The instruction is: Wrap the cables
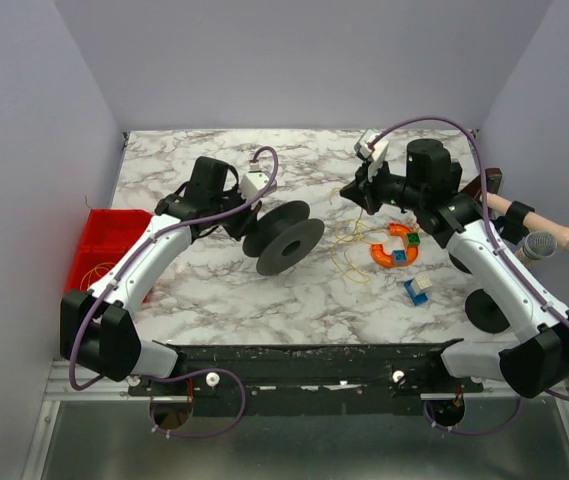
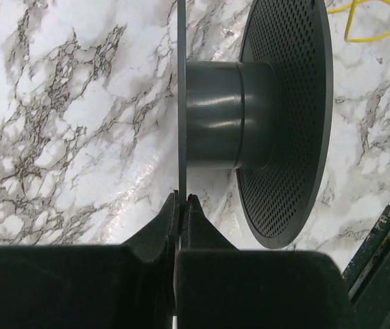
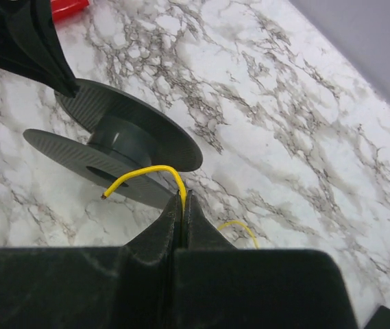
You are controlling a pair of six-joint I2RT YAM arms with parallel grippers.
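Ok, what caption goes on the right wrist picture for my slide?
Right claw pinches the yellow wire near its end, in front of the black spool.

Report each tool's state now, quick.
Left tool: closed on the spool, by its rim.
Right tool: closed on the yellow wire.

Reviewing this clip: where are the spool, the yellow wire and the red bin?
spool [image 2: 225, 113]: left wrist view, on its hub.
yellow wire [image 3: 150, 168]: right wrist view, on the top of its arc.
red bin [image 1: 114, 225]: top external view, on its far wall.
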